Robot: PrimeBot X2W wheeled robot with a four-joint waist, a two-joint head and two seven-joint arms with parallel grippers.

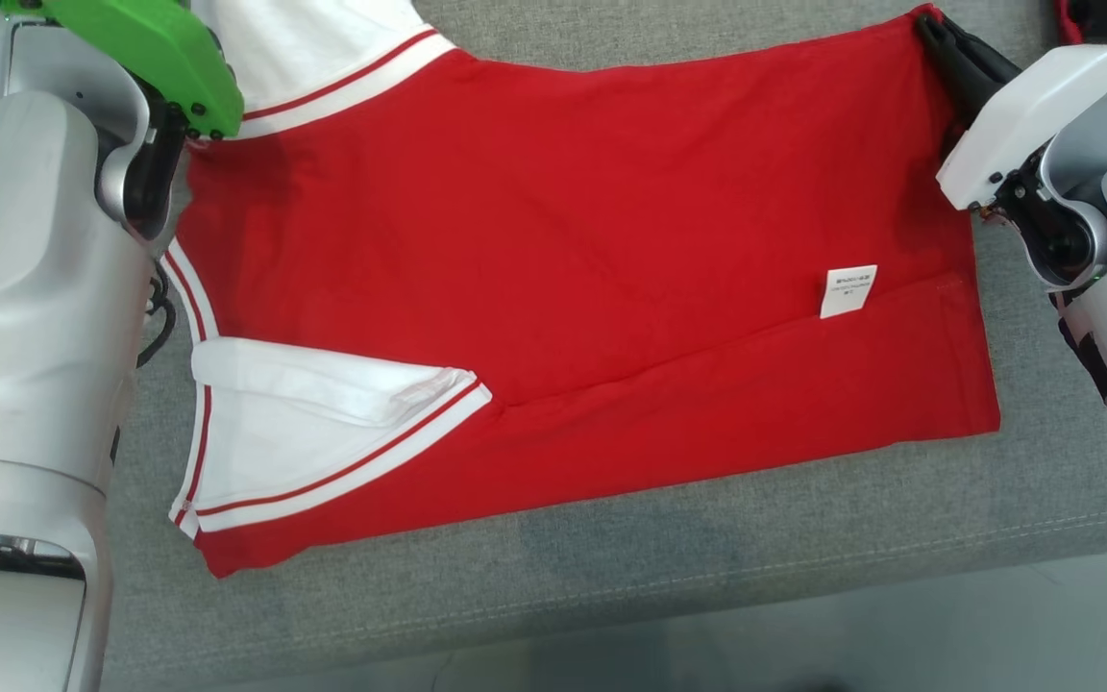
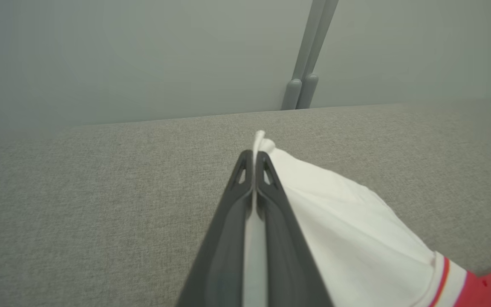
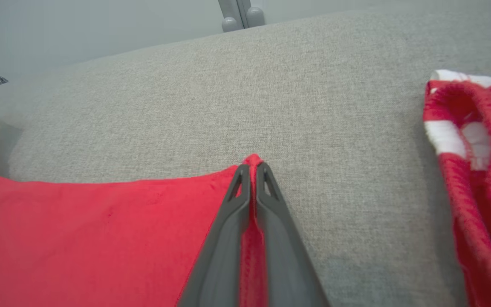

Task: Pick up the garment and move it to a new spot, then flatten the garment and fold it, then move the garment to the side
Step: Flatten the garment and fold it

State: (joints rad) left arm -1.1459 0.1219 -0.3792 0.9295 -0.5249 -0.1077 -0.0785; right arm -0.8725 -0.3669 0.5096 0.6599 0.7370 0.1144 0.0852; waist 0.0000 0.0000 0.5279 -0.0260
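On the grey counter (image 1: pixel 611 596), the red garment (image 1: pixel 573 240) lies partly folded, its long axis running left to right, sleeves leftward, hem rightward. At its far edge, a white sleeve (image 2: pixel 348 238) is clamped by the left gripper (image 2: pixel 254 160) and the hem corner (image 3: pixel 252 160) by the right gripper (image 3: pixel 253 170); both should be drawn evenly, kept taut.

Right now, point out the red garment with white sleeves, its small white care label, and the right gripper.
red garment (image 1: pixel 563 211): head view, middle of its red body.
care label (image 1: pixel 848 289): head view, centre of the tag.
right gripper (image 3: pixel 252 167): right wrist view, between fingertips pinching red cloth.
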